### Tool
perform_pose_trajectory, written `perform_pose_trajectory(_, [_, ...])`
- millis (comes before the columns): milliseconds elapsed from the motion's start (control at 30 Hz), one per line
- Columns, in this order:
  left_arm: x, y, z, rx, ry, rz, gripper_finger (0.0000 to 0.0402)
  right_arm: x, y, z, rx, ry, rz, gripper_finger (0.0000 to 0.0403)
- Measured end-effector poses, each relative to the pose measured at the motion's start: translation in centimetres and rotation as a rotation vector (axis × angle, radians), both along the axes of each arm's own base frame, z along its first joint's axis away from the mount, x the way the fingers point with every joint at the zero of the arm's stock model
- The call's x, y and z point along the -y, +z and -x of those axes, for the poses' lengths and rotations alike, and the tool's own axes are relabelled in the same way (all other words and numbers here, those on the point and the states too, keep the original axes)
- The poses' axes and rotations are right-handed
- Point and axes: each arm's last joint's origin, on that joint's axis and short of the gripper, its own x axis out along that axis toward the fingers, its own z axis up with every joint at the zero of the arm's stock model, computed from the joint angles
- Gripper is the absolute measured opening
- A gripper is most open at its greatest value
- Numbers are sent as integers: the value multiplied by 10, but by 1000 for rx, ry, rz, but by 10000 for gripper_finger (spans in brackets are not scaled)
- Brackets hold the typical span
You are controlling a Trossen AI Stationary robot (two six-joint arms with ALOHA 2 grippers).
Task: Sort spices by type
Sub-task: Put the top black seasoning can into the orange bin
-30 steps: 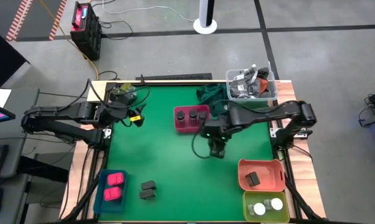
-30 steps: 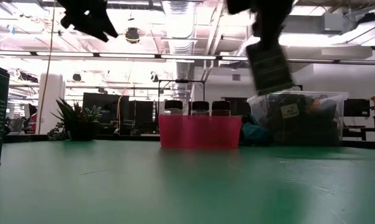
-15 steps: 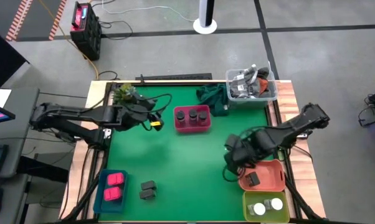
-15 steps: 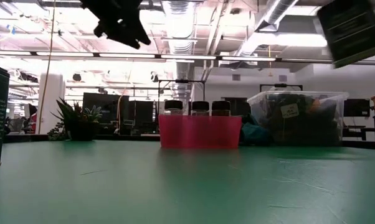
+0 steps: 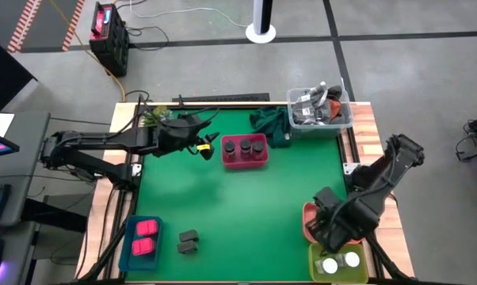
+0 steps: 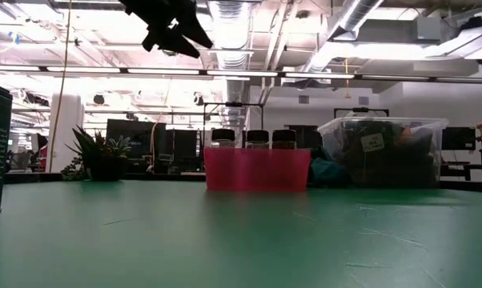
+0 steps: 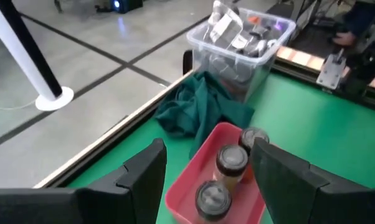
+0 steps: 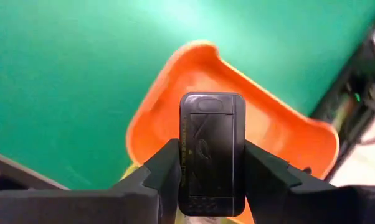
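Spice box [image 8: 212, 152], dark grey and rigid, sits clamped between the right gripper's [image 8: 211, 180] fingers above the orange tray [image 8: 287, 134], at the lower right of the high view. It looks light and stiff, with smooth faces that might slip, so a hold across its narrow sides, as here, seems soundest. At upper centre, the left gripper [image 7: 203, 171], jaws partly spread and empty, hovers near the pink tray [image 7: 203, 158] holding three dark brown jars [image 7: 230, 163].
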Motion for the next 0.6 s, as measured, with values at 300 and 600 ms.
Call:
perform_pose_trajectory(300, [1,-1,0,-16,-52,8,221,-15,-12,24,-19,-133,3,171])
perform_pose_trajectory(600, [1,-2,0,-26,-53,8,221,-28,-9,48,-75,-113,-52,171])
